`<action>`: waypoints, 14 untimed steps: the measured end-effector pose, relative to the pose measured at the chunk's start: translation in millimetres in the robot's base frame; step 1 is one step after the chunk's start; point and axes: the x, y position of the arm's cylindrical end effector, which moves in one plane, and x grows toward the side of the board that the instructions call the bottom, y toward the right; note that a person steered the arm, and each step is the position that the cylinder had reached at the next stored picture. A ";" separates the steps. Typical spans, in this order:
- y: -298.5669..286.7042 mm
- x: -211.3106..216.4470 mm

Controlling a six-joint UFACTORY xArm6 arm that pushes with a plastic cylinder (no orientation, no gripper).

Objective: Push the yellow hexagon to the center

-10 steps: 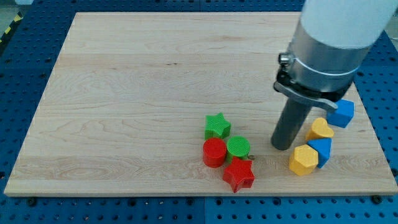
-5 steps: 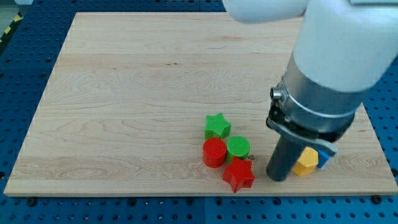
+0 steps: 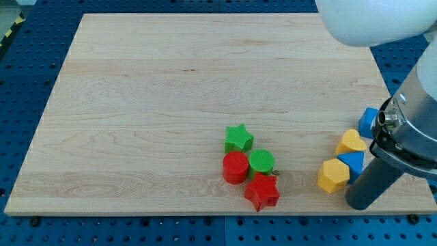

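Note:
The yellow hexagon [image 3: 333, 175] lies near the board's bottom right, touching a blue block [image 3: 354, 164] on its right. A yellow heart [image 3: 351, 142] sits just above them and another blue block [image 3: 368, 121] further up right. My tip [image 3: 360, 204] rests on the board just below and right of the yellow hexagon, a short gap away from it. The rod rises up right to the large arm body.
A cluster sits at bottom centre: green star [image 3: 238, 138], red cylinder [image 3: 235, 167], green cylinder [image 3: 261, 163], red star [image 3: 262, 191]. The wooden board [image 3: 136, 102] ends close to my tip at the bottom and right edges.
My tip has moved from left of the yellow hexagon, down and around to its lower right. The blocks have not visibly shifted.

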 end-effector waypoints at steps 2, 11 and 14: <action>-5.1 -20.4; -40.9 -45.0; -67.3 -139.8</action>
